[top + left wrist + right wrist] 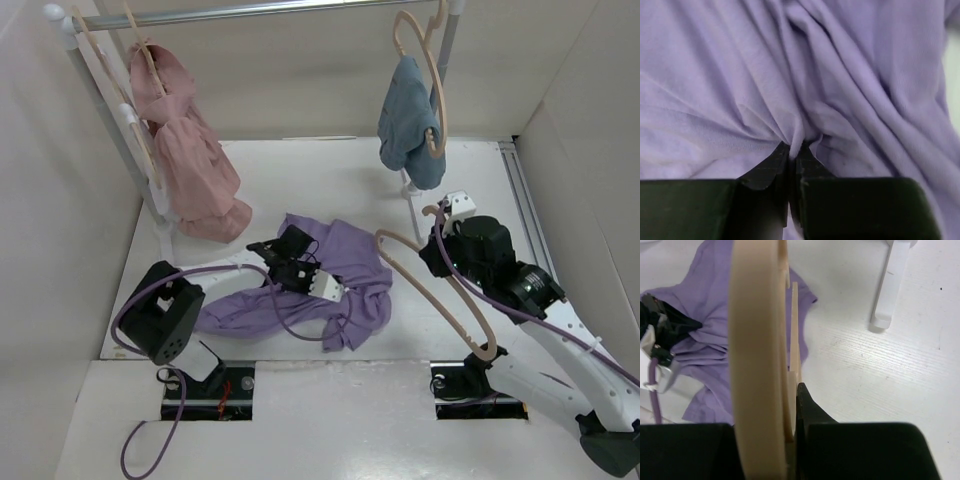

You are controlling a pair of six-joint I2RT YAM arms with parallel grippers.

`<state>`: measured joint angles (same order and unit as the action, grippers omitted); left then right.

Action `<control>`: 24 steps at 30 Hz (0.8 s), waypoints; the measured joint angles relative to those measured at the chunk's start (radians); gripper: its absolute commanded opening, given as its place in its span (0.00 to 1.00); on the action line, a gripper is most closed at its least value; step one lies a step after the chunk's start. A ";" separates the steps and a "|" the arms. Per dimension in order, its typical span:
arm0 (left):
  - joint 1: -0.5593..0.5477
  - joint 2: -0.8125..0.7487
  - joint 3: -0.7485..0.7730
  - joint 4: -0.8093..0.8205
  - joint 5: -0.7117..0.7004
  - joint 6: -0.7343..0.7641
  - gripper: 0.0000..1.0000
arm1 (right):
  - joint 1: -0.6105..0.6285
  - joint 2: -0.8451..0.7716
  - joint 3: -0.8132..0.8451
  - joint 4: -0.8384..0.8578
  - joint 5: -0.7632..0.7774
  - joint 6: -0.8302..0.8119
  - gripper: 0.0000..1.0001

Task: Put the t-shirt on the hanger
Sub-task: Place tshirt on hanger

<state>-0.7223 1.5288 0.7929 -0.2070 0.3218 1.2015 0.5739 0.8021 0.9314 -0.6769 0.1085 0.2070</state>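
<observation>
So the t-shirt (790,75) is pinched by the left tool (794,151), while the hanger (752,340) is clamped by the right tool (791,405)

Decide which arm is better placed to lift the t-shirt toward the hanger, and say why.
Left. The left gripper is shut on a fold of the t-shirt; the right gripper is occupied, shut on the hanger.

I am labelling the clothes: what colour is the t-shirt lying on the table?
The t-shirt is plain lavender purple, no pattern; the left wrist view shows it best.
</observation>
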 measured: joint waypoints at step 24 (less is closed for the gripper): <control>0.132 -0.097 0.268 0.085 0.177 -0.455 0.61 | -0.004 -0.001 -0.049 0.012 -0.101 -0.019 0.00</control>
<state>-0.5903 1.4315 1.0607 -0.1223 0.4984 0.7467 0.5701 0.8009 0.8825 -0.6647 0.0078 0.1875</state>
